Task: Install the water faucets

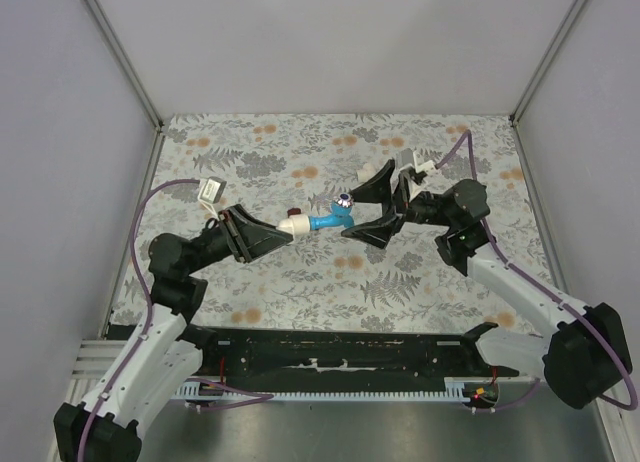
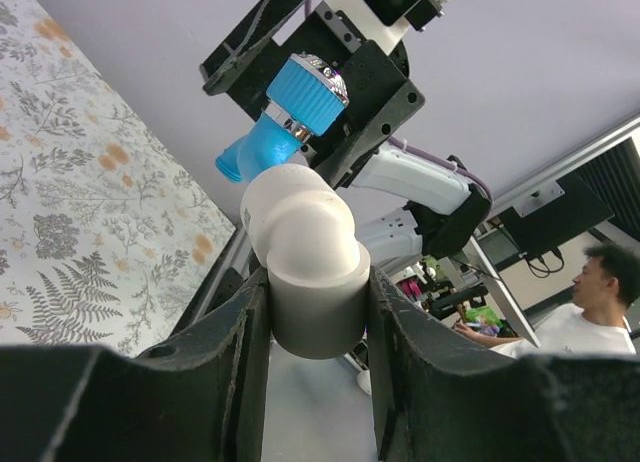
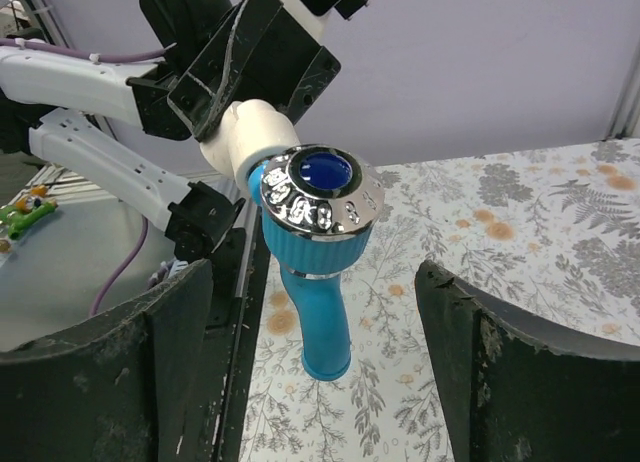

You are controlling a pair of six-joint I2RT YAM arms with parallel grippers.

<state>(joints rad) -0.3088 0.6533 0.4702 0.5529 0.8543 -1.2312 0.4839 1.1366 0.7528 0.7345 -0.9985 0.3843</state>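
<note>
The bright blue faucet (image 1: 328,220), with a chrome-rimmed handle, sticks out of a white elbow fitting (image 1: 296,225), held above the table. My left gripper (image 1: 280,232) is shut on the white fitting (image 2: 305,252), with a finger on each side of its base. The blue faucet (image 2: 285,112) juts out beyond it. My right gripper (image 1: 365,208) is open, its fingers apart on either side of the blue faucet (image 3: 320,272) without touching it. In the right wrist view the white fitting (image 3: 250,132) and my left gripper (image 3: 250,52) show behind it. The red-brown faucet shows just behind the white fitting in the top view.
The floral-patterned table mat (image 1: 300,282) lies under both arms. A black rail (image 1: 340,357) runs along the near edge between the arm bases. Grey walls enclose the left, right and back.
</note>
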